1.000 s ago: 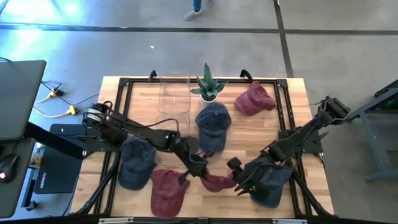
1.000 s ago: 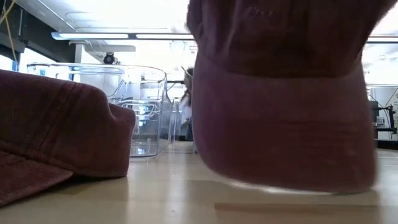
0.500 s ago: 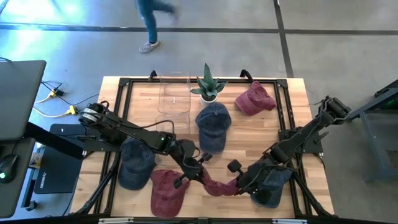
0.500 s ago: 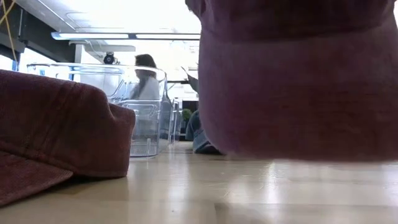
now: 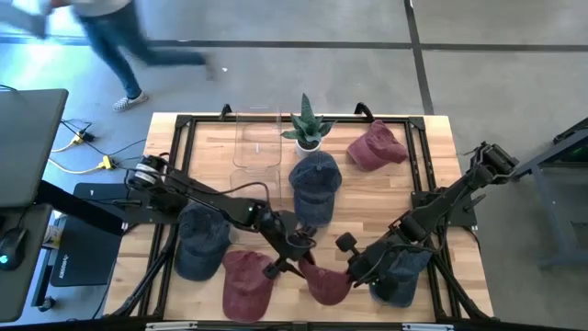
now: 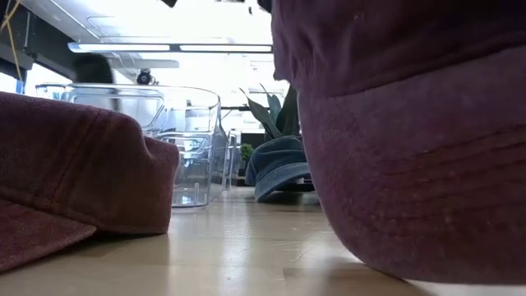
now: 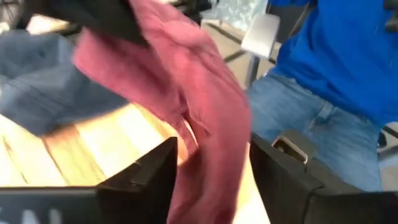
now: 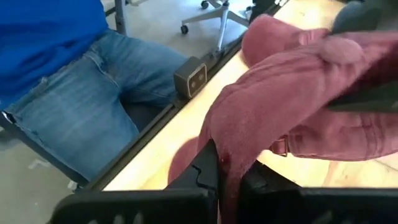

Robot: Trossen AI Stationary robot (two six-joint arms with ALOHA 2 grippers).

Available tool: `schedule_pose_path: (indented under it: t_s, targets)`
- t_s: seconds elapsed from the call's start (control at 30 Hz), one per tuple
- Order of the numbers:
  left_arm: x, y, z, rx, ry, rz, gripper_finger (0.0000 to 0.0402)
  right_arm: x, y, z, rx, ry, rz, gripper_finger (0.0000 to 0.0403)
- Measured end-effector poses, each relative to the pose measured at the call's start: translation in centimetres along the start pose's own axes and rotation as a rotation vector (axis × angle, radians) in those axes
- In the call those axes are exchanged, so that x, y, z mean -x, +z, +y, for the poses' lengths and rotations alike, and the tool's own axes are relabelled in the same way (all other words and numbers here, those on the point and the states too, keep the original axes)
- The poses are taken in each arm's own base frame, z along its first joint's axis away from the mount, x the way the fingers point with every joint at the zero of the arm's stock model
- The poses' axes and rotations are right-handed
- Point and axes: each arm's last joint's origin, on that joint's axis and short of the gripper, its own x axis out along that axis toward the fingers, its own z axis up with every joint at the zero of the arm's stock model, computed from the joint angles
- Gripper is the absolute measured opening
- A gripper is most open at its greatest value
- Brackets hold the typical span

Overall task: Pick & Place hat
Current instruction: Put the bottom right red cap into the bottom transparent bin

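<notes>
Right gripper (image 5: 354,270): I had my jaws pinched tight on the maroon cap (image 5: 326,280), a fold of its cloth squeezed between my fingers (image 8: 208,168); the right wrist view showed the fabric bunched right at my fingertips.
Left gripper (image 5: 292,250): my jaws stood parted, the cap's cloth hanging loose in the gap between the fingers (image 7: 155,171), not clamped.
Where the cap was: at the front edge of the wooden table (image 5: 367,198), about 6 o'clock from the table's middle in the high view, lying between my two grippers.
Direction from my hands: the cap sat at 9 o'clock from my right gripper, touching it, and at about 4 o'clock from my left gripper, just beside it.
Long axis: it ran roughly 10 to 4 o'clock, strung from one gripper toward the other.
Nearer arm: the right, as it alone gripped the cap; I judged any carry would fall to it.
Neighbours: a second maroon cap (image 5: 246,280) lay near at 9 o'clock, a navy cap (image 5: 404,271) under my right arm, another navy cap (image 5: 313,184) at 12 o'clock, well apart.
Risk, as I judged it: the loose cloth could snag on my left fingers during a lift.
Off the table: a seated person in jeans (image 8: 93,81) was close to the front edge.
</notes>
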Motion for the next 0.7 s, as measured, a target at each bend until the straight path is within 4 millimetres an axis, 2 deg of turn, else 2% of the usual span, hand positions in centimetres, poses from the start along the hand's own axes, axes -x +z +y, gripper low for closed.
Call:
schedule_pose_path:
  t_s: [0.1, 0.3, 0.53, 0.7]
  targets:
    - [-0.2, -0.1, 0.0, -0.004, -0.046, -0.005, 0.0215, 0.0, -0.1, 0.0, -0.012, -0.011, 0.012, 0.0007]
    - [-0.1, -0.1, -0.4, -0.062, -0.17, -0.029, 0.0215, 0.1, -0.2, 0.8, -0.009, -0.018, 0.028, 0.0004]
    - [0.0, 0.1, -0.8, -0.073, -0.296, -0.067, 0.0166, 1.2, -0.1, 2.1, -0.04, -0.041, 0.023, 0.0009]
    - [0.0, 0.3, -0.8, -0.084, -0.318, -0.089, 0.0124, 1.5, 0.0, 2.5, -0.032, -0.018, 0.014, 0.0004]
